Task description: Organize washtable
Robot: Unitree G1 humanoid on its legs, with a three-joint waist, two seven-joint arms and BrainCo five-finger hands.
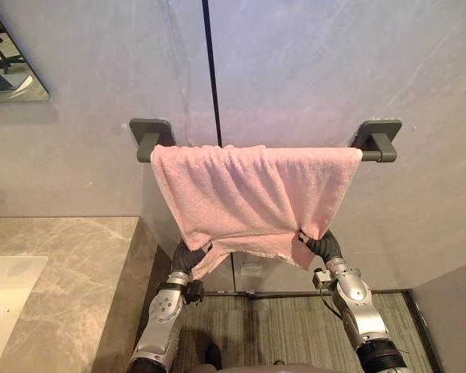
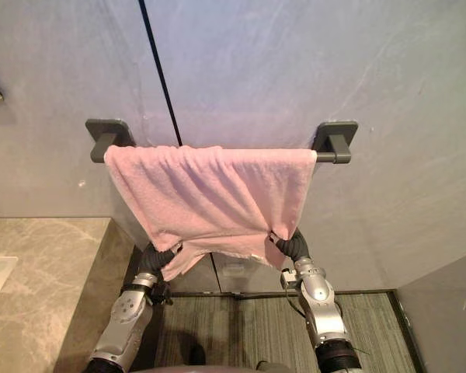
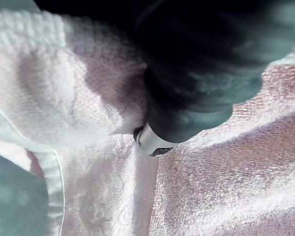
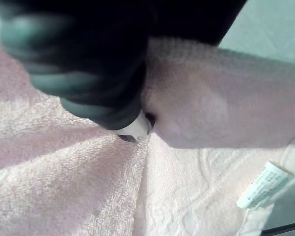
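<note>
Pink towel (image 1: 252,194) hangs draped over the dark grey towel bar (image 1: 377,155) on the wall, spanning it from just beside one bracket to just beside the other, beside and above the marble counter (image 1: 70,264) with its white sink (image 1: 4,295). Its lower hem is uneven, gathered up at both lower corners and sagging to a point on the robot's left. The left hand (image 1: 190,256) is tucked up into the left lower corner and the right hand (image 1: 320,245) into the right one. Each wrist view shows cloth bunched tight against the dark cover, with a white label (image 4: 264,184) near the hem in the right one. Each hand is pinching the cloth. The step in hand looks like squaring the towel on the bar. The next move likely calls for an even downward draw at both corners to level the hem. Both hands should then come away gently, so the cloth neither slides along the bar nor is dragged off it.
</note>
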